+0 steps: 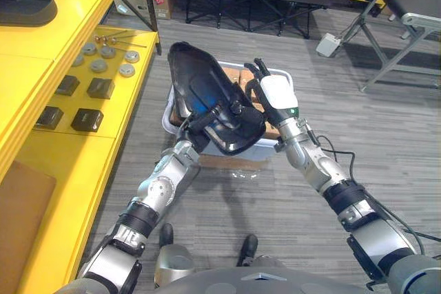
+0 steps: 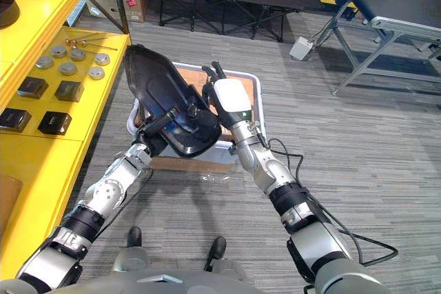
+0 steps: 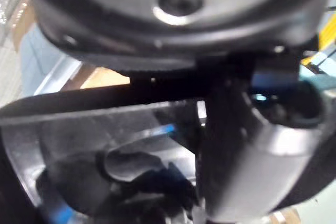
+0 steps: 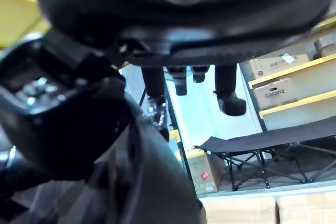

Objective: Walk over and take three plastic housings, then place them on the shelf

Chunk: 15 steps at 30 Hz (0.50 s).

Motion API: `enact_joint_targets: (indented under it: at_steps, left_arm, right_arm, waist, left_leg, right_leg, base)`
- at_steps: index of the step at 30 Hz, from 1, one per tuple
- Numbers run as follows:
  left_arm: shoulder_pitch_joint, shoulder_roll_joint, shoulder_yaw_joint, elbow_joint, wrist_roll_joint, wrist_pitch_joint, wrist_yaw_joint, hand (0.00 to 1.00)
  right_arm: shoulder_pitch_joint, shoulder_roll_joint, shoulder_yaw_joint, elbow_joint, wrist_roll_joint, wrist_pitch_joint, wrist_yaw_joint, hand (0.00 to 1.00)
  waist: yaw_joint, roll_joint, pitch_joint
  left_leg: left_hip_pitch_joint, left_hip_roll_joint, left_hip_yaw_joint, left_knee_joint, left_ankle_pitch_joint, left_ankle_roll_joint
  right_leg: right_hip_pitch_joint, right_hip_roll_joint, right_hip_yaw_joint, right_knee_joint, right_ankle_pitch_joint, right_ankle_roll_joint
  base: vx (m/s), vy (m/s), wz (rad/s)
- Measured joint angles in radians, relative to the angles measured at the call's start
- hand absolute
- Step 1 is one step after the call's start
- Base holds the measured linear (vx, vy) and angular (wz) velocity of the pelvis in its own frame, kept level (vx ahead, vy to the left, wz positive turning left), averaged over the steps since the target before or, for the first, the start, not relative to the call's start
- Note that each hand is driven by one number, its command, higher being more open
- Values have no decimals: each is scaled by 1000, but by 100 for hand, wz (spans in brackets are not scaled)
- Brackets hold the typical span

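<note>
- Plastic housing (image 1: 207,98): black, elongated shell, held off the floor between both hands, above the white bin (image 2: 259,101). It rests on nothing. The hollow side faces the head camera.
- Long axis: tilted, with the narrow end up and leaning toward the robot's left, and the broad end low, near the left hand.
- Left hand (image 2: 164,129): at the low end, fingers and thumb curled over the rim and clamping the housing. In the left wrist view the thumb lies across the shell's inner face.
- Right hand (image 1: 277,94): against the housing's right flank, fingers close to straight and pointing up past the edge. They steady the shell and do not wrap it. Cannot tell whether the thumb presses on it.
- Bin: on the floor directly ahead, brown contents visible under the housing.
- Yellow shelf (image 1: 83,163): to the robot's left, well apart from the housing. The lower board carries round metal discs (image 1: 100,65) and small black blocks (image 1: 87,119). Two more dark housings (image 1: 27,6) lie on the upper board, toward its far end.
- Judgement: carry stage. The shelf lies left of the fingers and the left hand is nearer, so the coming move is a leftward swing with the narrow end leading.
- Risk: the shell may pivot about the left-hand clamp if the right hand comes away.
</note>
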Motion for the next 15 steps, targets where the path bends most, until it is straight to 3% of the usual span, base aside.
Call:
enact_joint_targets:
  at_steps: [5, 6, 11, 15]
  left_arm:
    - [1, -19, -1, -2, 18, -37, 1, 0]
    - [2, -24, -1, -2, 18, -46, 3, 0]
    - [16, -59, 0, -23, 19, -92, 14, 0]
    - [48, -119, 68, -111, 55, -167, 72, 0]
  right_arm:
    - [23, 28, -24, -8, 6, -1, -34, 0]
    - [25, 29, -24, -9, 7, -1, -39, 100]
    - [66, 36, -48, -71, 58, -4, -57, 100]
    - [134, 40, -34, -159, 123, -46, -33, 100]
  waist:
    - [-1, -9, -7]
    - [-1, -9, -7]
    - [-3, -10, -7]
    - [-19, -12, -10]
  left_leg:
    - [8, -1, 5, -2, 0, 0]
    - [14, -1, 6, -4, 0, 0]
    - [20, -1, 6, -15, 2, 1]
    - [21, -1, 5, -15, 6, 0]
  right_leg:
    - [3, -2, 4, 0, 0, 0]
    - [6, -1, 5, 0, 0, 0]
    - [8, -1, 2, -1, -2, 0]
    - [10, -1, -6, 0, -4, -3]
  base:
    - [8, 2, -2]
    - [7, 1, -4]
    - [0, 0, 0]
    - [4, -2, 2]
